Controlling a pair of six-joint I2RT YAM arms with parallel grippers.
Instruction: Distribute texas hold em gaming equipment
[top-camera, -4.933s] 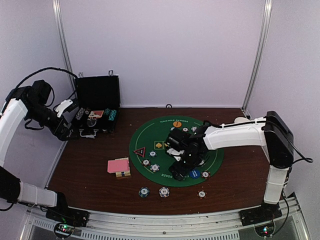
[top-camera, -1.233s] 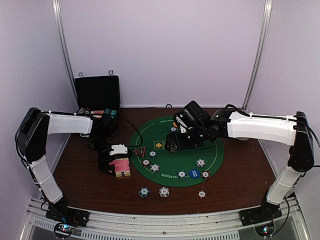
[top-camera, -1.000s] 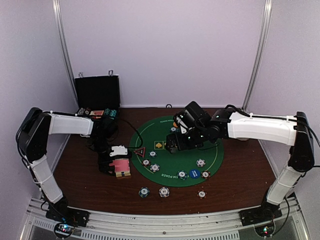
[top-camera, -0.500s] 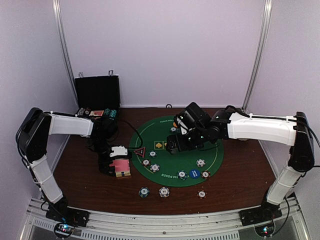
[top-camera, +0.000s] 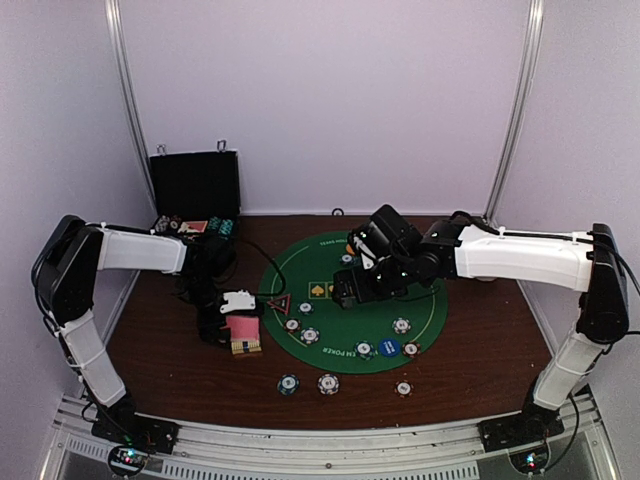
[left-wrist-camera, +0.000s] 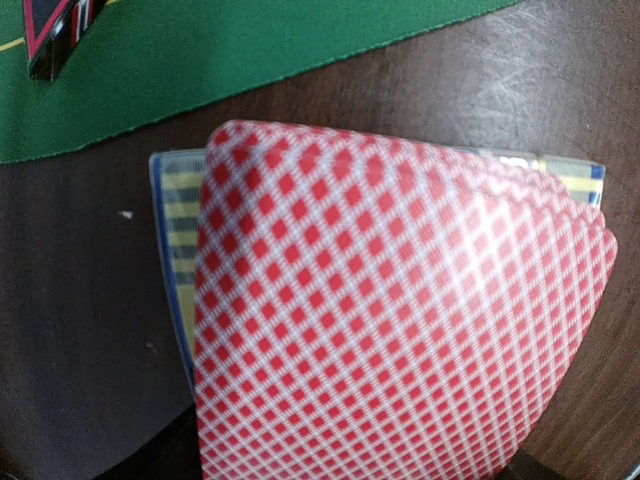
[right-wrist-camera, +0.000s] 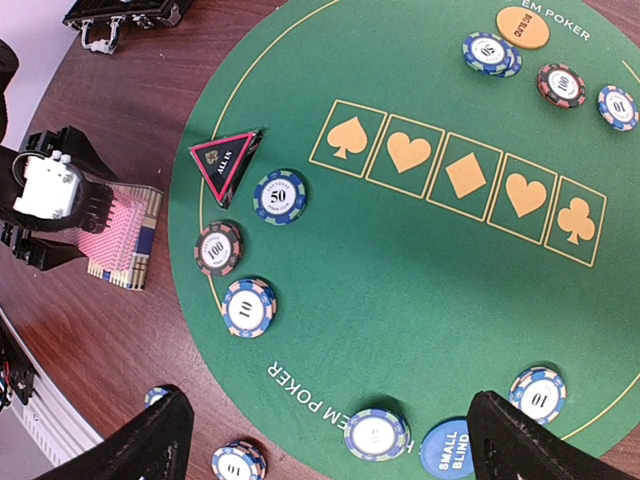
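Far left, the black case (top-camera: 193, 185) stands open at the back corner, out of play. Next along, the left gripper (top-camera: 228, 318) is down just off the left rim of the green mat (top-camera: 292, 272), and the wrist view tells the story: the top pink cards are bowed up off their striped box (left-wrist-camera: 172, 230), humped between the jaws, so that reads as a pinch on those few cards. The cards sit straight beneath the gripper, nothing to reach for. Which way their long sides run, I can't tell with that hump in them. Moving right, the triangle marker (top-camera: 278, 303) and chips (top-camera: 309, 335) lie on the mat, near the cards but apart. Over mid-mat the right gripper (right-wrist-camera: 328, 405) hangs spread wide, holding nothing, well apart from the cards. This is the left arm's job, I'd say, and the cards want lifting straight up clear of the box
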